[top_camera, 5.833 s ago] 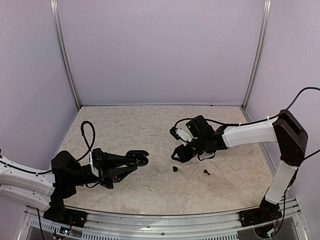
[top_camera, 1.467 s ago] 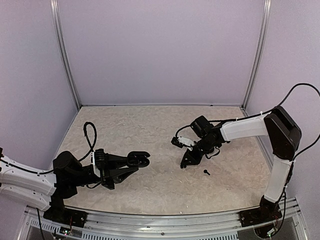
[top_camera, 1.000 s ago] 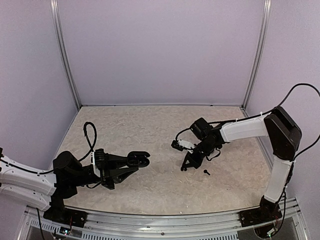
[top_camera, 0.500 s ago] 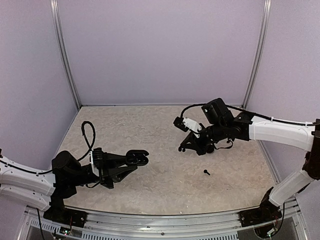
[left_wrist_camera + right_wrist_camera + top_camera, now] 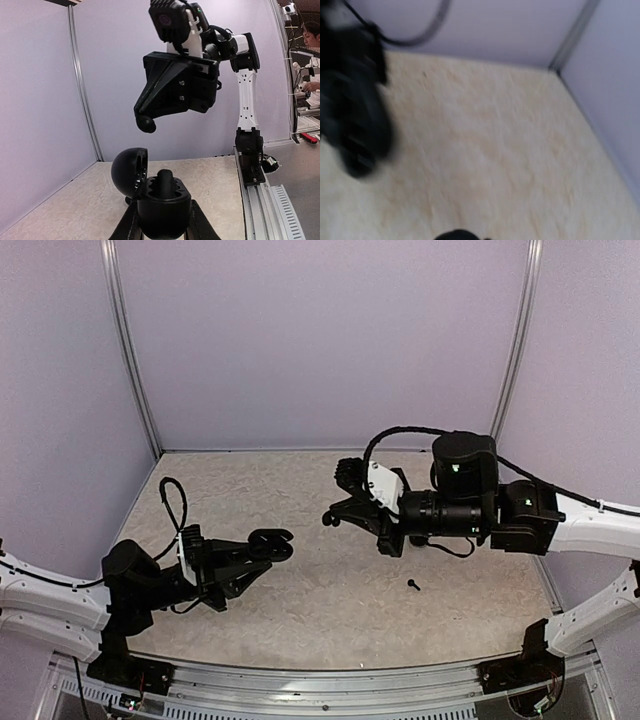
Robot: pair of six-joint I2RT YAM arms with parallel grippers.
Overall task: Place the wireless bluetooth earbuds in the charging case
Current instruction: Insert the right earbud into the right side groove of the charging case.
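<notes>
My left gripper [image 5: 255,552] is shut on the charging case [image 5: 270,543], holding it upright above the table with its lid [image 5: 129,172] swung open to the left. In the left wrist view the case body [image 5: 162,202] sits between the fingers [image 5: 200,226], and a rounded post rises between its sockets. My right gripper [image 5: 330,519] hovers above and just beyond the case, shut on one earbud [image 5: 146,124], whose round knob pokes out below the fingertips. The other earbud [image 5: 413,586] lies on the table. The right wrist view is blurred, with a large black shape on its left side and a dark blob at its bottom edge.
A black cable loop [image 5: 178,505] arches over the left arm. A metal rail [image 5: 330,695] runs along the near table edge. Purple walls close in the back and both sides. The right arm's base [image 5: 250,145] stands beside the rail.
The right arm has risen off the table and swung left with the earbud, ending close above the open case. The left gripper has moved the case slightly.
</notes>
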